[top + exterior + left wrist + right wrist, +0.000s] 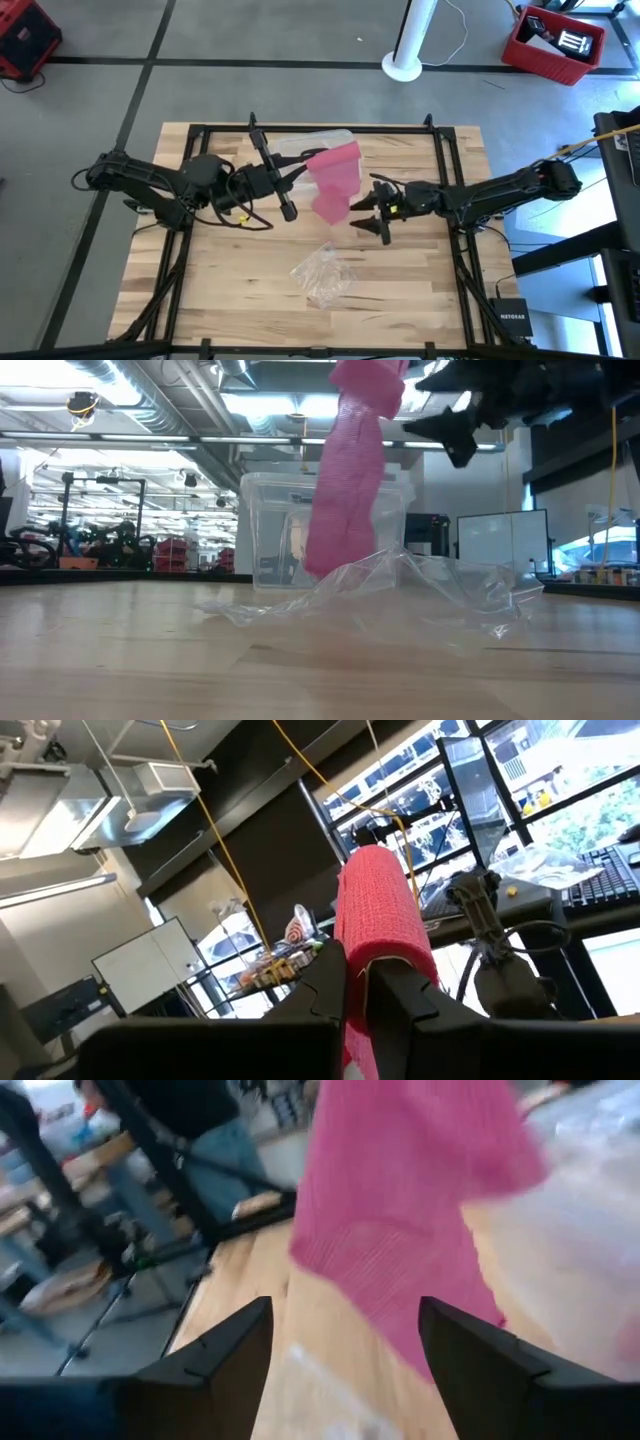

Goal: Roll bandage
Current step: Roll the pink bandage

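Two arms meet over the middle of the worktop, bandage strung up between them.

Worktop: wood slab in a black frame; everything below is placed relative to the bandage.

Bandage: pink strip, held up off the worktop. In the low view it hangs down in front of the box, lower end loose and just above the wrapper. Likely lifted so the strip hangs straight and can be wound without dragging.

Box: clear plastic, directly behind the bandage. Through the wall I can't make out any contents; looks empty from the low view but not certain.

Wrapper: crumpled clear plastic, lying on the worktop in front of and below the bandage. Nothing in it that I can see.

Left end effector: fingers pressed together, pinching the bandage; the wrist view shows the strip running up from between them. This looks like the anchor for rolling.

Right end effector: fingers spread, just beside the hanging part of the bandage, not gripping it. Probably lining up to catch the free stretch.
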